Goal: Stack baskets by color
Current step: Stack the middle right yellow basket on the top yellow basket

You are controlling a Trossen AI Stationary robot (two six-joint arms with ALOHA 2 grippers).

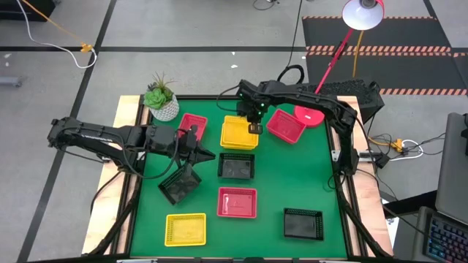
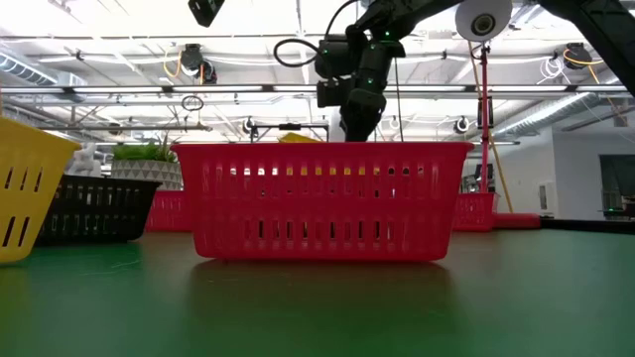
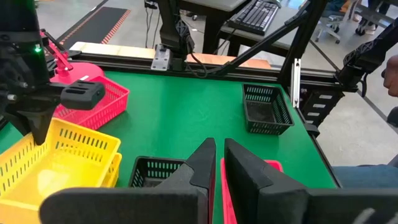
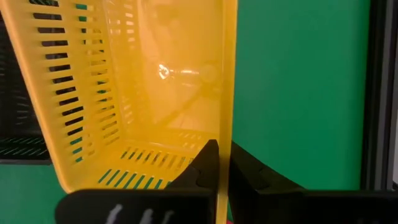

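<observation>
On green felt-like table [image 1: 292, 175], perforated rectangular yellow plastic basket [image 1: 238, 133] in right gripper [image 1: 254, 128].

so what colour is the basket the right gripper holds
Yellow basket; right wrist view shows it best.

Red, yellow, black baskets [image 1: 238, 202] scattered on green mat.

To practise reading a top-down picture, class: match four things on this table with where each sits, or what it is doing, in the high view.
Things:
A potted plant
B lone yellow basket
C right gripper
D outlying black basket

Places or states:
1 lower right of the table
2 jaws shut on the held yellow basket
3 upper left corner
4 lower left of the table

Pairs: A-3, B-4, C-2, D-1
</observation>
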